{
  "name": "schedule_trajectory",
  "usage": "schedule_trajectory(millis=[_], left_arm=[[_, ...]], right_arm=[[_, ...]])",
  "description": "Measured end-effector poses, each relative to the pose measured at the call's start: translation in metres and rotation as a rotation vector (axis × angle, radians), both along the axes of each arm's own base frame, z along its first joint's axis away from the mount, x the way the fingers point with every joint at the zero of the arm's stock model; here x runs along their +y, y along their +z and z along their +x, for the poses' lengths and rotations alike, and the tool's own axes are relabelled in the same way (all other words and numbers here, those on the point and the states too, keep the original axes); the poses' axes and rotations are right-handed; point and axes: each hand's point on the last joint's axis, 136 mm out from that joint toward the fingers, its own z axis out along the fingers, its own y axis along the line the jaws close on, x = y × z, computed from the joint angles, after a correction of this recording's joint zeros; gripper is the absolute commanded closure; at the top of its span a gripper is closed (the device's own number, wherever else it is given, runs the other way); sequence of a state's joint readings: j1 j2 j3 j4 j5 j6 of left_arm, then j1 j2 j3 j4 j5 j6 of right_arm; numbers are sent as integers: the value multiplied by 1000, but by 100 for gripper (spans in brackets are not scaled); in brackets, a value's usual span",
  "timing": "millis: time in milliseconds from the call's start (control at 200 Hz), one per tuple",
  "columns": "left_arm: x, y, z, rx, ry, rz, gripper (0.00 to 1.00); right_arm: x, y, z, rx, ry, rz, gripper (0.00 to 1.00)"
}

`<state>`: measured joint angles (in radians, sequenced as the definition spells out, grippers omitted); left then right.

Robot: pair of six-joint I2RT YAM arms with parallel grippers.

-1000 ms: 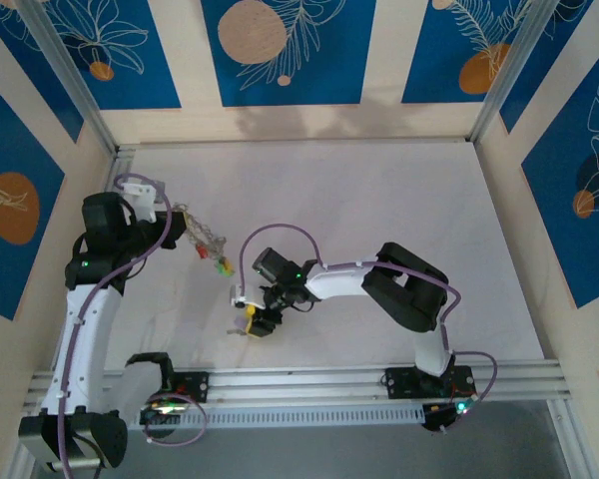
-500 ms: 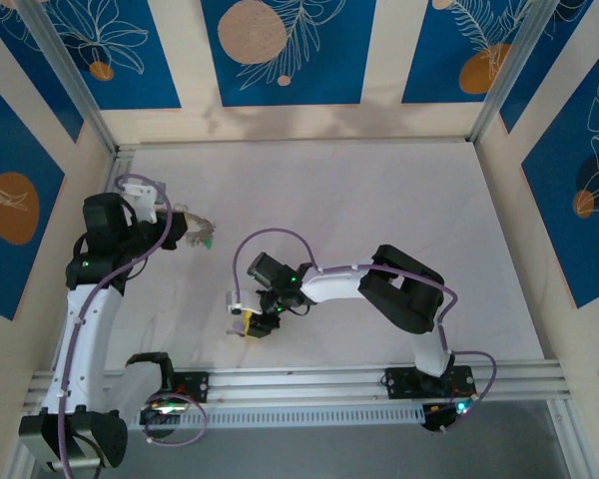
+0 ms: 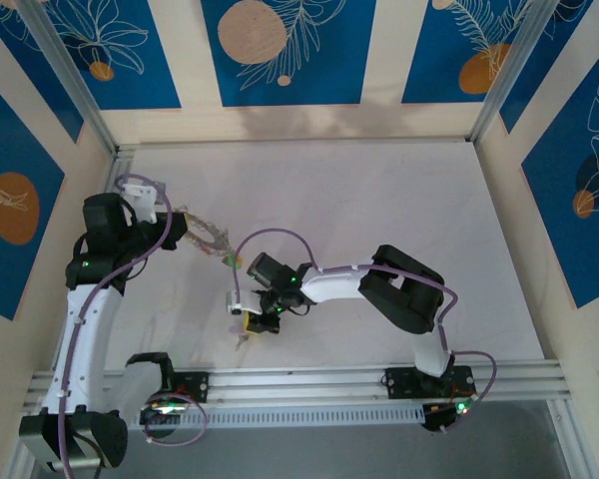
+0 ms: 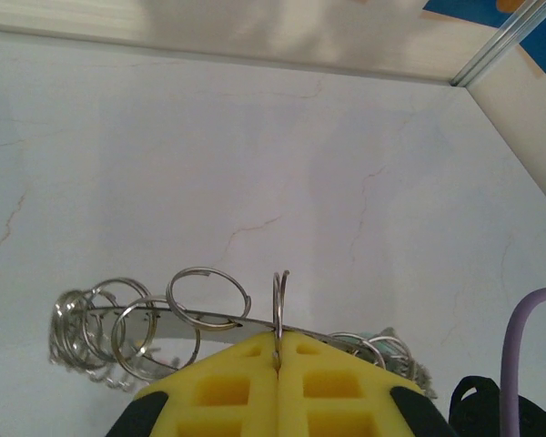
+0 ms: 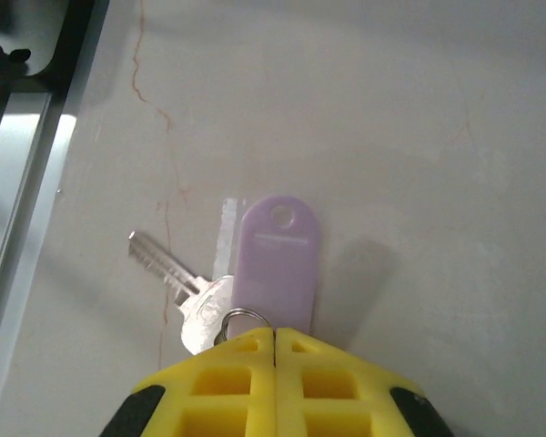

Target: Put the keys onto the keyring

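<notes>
My left gripper is shut on a small split ring that stands upright on the keyring, a flat grey metal band strung with several wire rings. From above, the keyring trails right of the left gripper towards the right arm. A few small coloured things bunch at its right end, half hidden. My right gripper is shut on the little ring of a silver key with a pale lilac tag, both lying on the table. In the top view the right gripper is low at the centre left.
The white tabletop stretches back and right to the patterned walls. An aluminium rail runs along the near edge, and the same rail lies just left of the key. The right arm's purple cable arcs over near the keyring's end.
The keyring swung up against the left gripper, then stretched out to the right again. The right gripper shifted slightly left and nearer, then held still with the key.
</notes>
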<state>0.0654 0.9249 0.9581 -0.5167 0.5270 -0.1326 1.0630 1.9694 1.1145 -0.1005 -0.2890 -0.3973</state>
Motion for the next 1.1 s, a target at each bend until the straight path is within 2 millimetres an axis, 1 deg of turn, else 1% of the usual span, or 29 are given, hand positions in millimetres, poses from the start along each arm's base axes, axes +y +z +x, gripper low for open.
schedule_trajectory(millis=[100, 235, 360, 545, 700, 805, 925, 1100], left_arm=[[0, 0, 0, 0, 0, 0, 100], [0, 0, 0, 0, 1, 0, 100], [0, 0, 0, 0, 1, 1, 100], [0, 0, 0, 0, 0, 0, 100], [0, 0, 0, 1, -1, -1, 100], [-1, 0, -1, 2, -4, -4, 100], [-1, -1, -1, 2, -6, -5, 100], [-1, -3, -1, 7, -6, -6, 100]], right_arm=[[-1, 1, -1, 7, 1, 2, 100], [-8, 4, -3, 23, -6, 6, 100], [-15, 18, -2, 35, -28, 29, 100], [-30, 40, 7, 68, -107, 86, 100], [-40, 50, 11, 90, -155, 112, 100], [-42, 47, 12, 102, -181, 105, 100], [-49, 37, 14, 115, -233, 73, 100], [-54, 28, 22, 108, -318, 31, 100]])
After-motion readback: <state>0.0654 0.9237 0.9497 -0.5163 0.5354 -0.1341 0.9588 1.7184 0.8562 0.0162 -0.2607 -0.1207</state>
